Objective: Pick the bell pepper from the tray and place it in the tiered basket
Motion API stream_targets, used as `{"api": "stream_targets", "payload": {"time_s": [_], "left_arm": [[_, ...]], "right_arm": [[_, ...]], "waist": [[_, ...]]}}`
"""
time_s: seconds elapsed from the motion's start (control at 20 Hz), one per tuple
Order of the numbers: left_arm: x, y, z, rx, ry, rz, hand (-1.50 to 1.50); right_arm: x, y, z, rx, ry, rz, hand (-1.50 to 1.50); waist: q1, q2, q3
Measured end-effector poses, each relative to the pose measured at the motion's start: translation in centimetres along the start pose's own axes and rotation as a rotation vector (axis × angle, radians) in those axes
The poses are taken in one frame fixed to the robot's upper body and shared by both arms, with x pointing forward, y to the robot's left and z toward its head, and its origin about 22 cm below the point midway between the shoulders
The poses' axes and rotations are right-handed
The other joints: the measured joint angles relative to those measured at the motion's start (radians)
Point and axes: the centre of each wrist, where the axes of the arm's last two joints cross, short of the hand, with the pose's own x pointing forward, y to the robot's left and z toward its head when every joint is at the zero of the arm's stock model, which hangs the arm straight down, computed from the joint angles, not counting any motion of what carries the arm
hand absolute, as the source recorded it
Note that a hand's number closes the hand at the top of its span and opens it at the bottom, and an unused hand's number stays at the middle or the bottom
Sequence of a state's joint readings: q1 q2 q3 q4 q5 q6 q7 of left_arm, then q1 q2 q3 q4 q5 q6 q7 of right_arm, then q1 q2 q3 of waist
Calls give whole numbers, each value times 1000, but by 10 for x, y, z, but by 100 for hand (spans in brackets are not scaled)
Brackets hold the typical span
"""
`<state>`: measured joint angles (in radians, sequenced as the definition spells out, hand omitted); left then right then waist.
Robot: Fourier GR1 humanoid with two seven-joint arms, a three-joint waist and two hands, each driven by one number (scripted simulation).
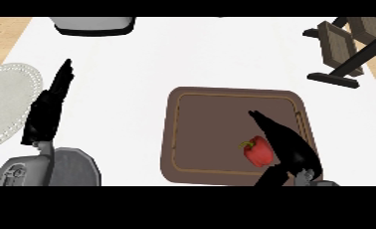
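A red bell pepper (pixel 256 154) with a short green stem lies in the near right part of the brown tray (pixel 209 123). My right hand (pixel 290 146) is over the tray's right side, directly to the right of the pepper and touching or nearly touching it. Its fingers stretch out toward the far left and its thumb points down-left below the pepper, so it is open. The tiered basket (pixel 342 46), dark-framed with wooden trays, stands at the far right. My left hand (pixel 47 109) rests open at the left, fingers up.
A white lace-edged placemat lies at the left edge, beside my left hand. A grey and white vessel (pixel 95 25) stands at the far edge, left of centre. White counter lies between the tray and the basket.
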<state>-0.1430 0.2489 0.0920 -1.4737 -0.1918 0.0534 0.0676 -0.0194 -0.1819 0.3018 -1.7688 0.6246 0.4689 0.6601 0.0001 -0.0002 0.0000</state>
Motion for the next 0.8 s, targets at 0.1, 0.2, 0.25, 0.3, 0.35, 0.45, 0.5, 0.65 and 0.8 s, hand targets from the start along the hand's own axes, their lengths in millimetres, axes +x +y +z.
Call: {"api": "stream_targets", "payload": {"time_s": [0.1,0.2,0.25,0.3,0.35,0.45,0.5,0.65,0.8], "left_arm": [[2,-1,2,2,-2,2,0],[4,-1,-1,-1,-3,0,0],[4,-1,-2,-1,-1,1,0],[6,-2,-4,-4,-2,-1,0],[7,-1,-4,-4,-6,-3,0],[5,0,-2,-5,-2,-3,0],[6,0,-1,-5,-1,-1,0],[6,4,-2,-2,3,-2,0],[2,1,1,1,4,2,0]], "right_arm": [[0,3,-4,13,3,-5,-150],[5,6,-6,40,1,-6,150],[2,7,-9,63,-1,10,150],[4,6,-9,81,-12,31,150],[6,4,-10,91,-28,61,150],[9,9,-11,84,-59,134,150],[8,9,-11,75,-73,155,150],[8,15,-11,50,-101,173,150],[9,15,-11,62,-113,100,150]], "waist": [[0,0,0],[0,0,0],[0,-1,-1],[0,-2,-2],[1,-2,-3],[2,-3,-3],[2,-3,-3],[1,-4,-4],[0,-2,-2]]}}
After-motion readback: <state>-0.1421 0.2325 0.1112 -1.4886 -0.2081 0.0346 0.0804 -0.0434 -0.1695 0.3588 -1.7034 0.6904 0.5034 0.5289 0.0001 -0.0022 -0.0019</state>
